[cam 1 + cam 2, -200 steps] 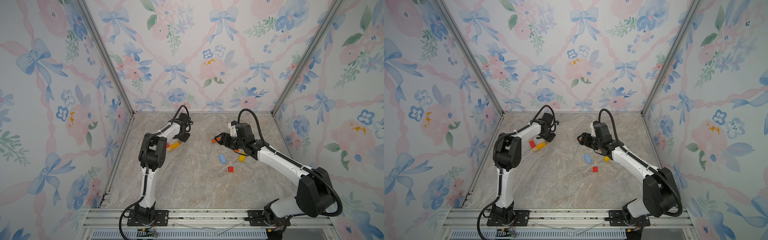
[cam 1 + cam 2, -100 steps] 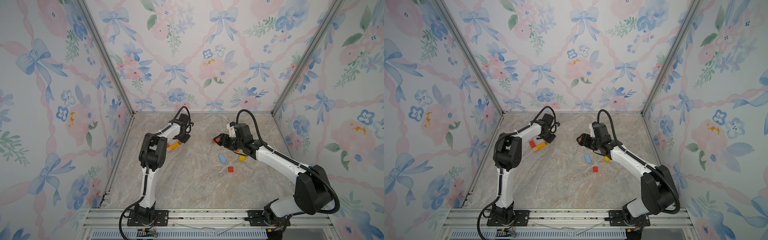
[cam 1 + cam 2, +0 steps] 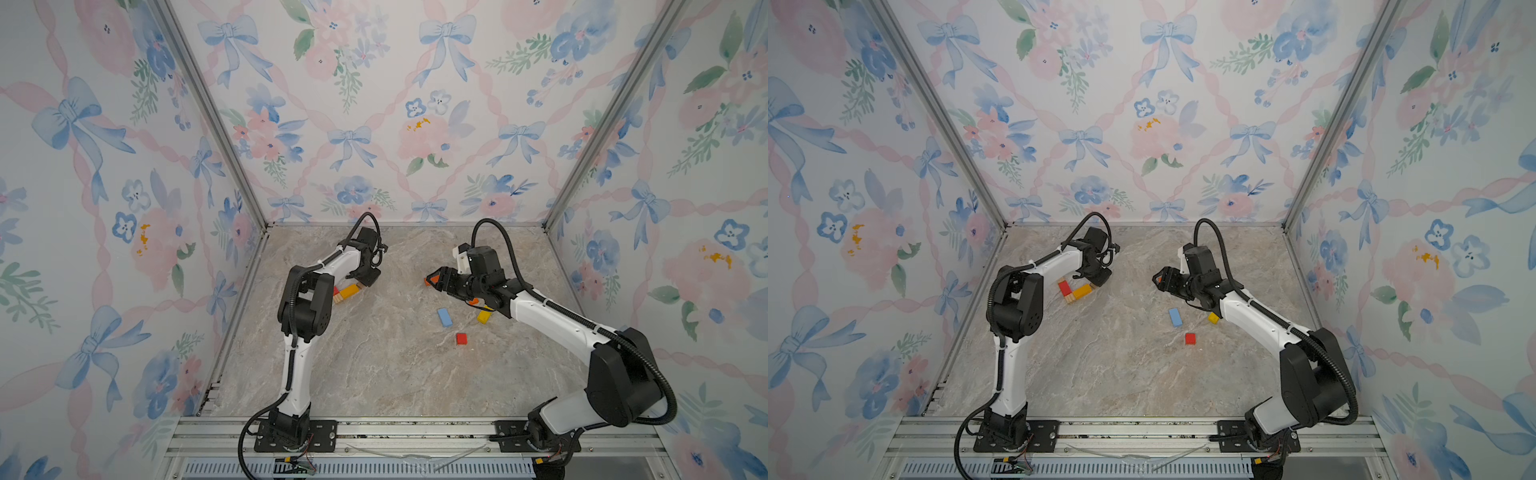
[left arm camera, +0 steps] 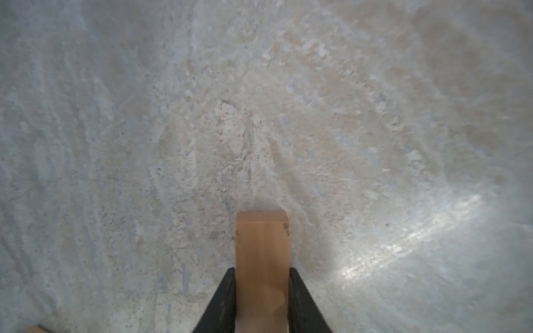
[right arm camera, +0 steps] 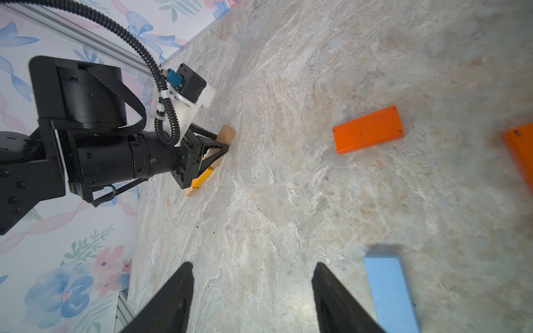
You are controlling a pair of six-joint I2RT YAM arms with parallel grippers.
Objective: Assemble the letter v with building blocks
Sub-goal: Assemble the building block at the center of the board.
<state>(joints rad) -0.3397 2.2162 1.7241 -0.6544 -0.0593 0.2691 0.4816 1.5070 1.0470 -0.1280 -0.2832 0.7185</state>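
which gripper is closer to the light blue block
Right. The right gripper hovers just beyond the light blue block; the left gripper is farther off, around a wooden block.

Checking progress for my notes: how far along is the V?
Done: a few blocks laid together near the left gripper. In hand: a wooden block between its fingers. Left: blue block, orange block and others lie loose; right gripper open, empty.

Nat. wood bar (image 4: 262, 253), orange bar (image 5: 368, 133), lt-blue bar (image 3: 444, 317), red sq. (image 3: 461, 338), yellow blk (image 3: 483, 318). Table (image 3: 374, 365) beige-grey marble ptn; walls (image 3: 374, 124) pastel floral.
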